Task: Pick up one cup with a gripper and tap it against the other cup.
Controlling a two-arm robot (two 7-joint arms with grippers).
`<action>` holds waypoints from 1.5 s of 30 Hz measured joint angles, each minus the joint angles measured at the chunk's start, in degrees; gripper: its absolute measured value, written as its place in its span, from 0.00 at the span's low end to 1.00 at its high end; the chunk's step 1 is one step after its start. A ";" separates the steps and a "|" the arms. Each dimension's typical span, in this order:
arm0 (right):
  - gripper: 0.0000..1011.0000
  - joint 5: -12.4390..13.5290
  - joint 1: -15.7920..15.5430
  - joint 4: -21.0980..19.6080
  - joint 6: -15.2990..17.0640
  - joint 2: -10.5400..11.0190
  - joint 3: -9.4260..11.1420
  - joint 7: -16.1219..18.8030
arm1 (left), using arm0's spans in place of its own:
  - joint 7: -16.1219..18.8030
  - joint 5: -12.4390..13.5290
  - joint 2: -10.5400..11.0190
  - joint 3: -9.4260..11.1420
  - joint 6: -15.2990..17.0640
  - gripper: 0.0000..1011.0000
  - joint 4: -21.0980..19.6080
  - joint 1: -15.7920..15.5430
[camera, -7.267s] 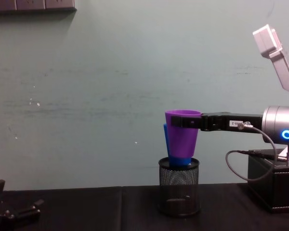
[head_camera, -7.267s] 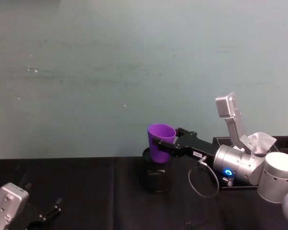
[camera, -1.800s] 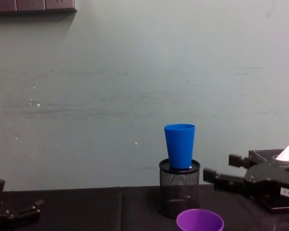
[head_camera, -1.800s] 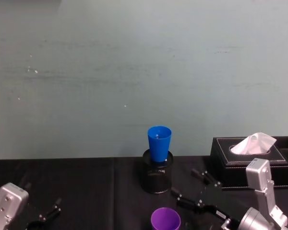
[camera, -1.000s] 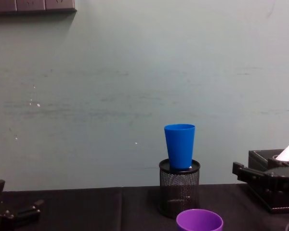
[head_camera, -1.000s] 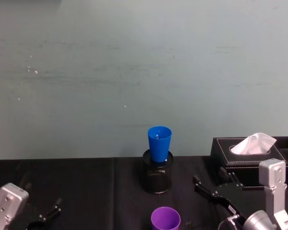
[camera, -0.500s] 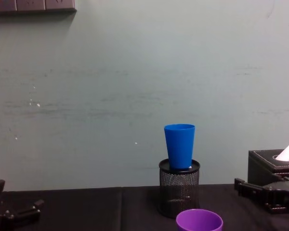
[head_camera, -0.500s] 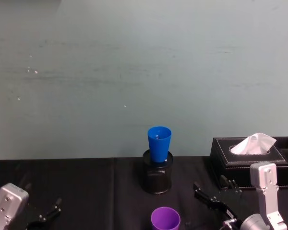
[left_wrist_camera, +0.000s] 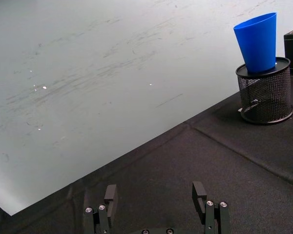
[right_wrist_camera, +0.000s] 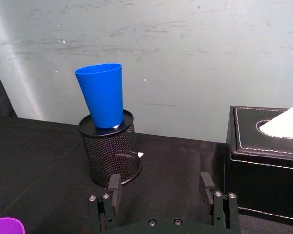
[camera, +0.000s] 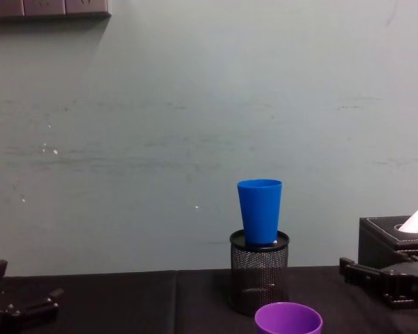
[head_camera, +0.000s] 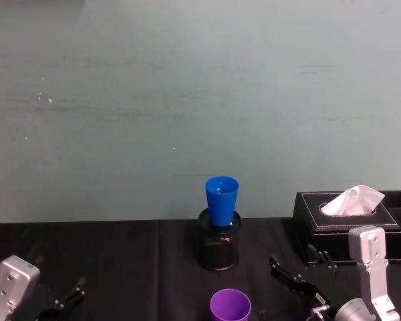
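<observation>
two cups stand apart on my black worktop. the purple cup sits upright at the near edge, mouth up, free of any hand. the blue cup stands upright on the flat, closed top of an upside-down black mesh pen holder farther back, near the pale green wall; from my right wrist it looks slightly tilted on the holder.

my right hand hangs low over the worktop, to the right of the purple cup and well apart from it, in front of a black tissue box with a white tissue poking up. its two slim black fingers are spread wide with nothing between them, and they point toward the pen holder and the wall. in the chest view this hand comes in from the right edge, level with the pen holder's lower half, beside the tissue box.

my left hand rests low at the near left corner of the worktop, far from both cups. its fingers are also spread wide and grasp nothing, with bare black cloth beneath them. in the chest view it shows dark at the lower left.
</observation>
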 joint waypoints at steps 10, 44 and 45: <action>0.99 0.00 -0.06 -0.08 0.00 0.04 -0.01 -0.18 | 0.00 0.00 0.00 0.00 0.00 0.99 0.00 0.00; 0.99 0.00 -0.07 -0.14 0.00 0.04 -0.01 -0.28 | 0.00 0.00 0.00 0.00 0.00 0.99 0.00 0.00; 0.99 0.00 -0.07 -0.14 0.00 0.04 -0.01 -0.28 | 0.00 0.00 0.00 0.00 0.00 0.99 0.00 0.00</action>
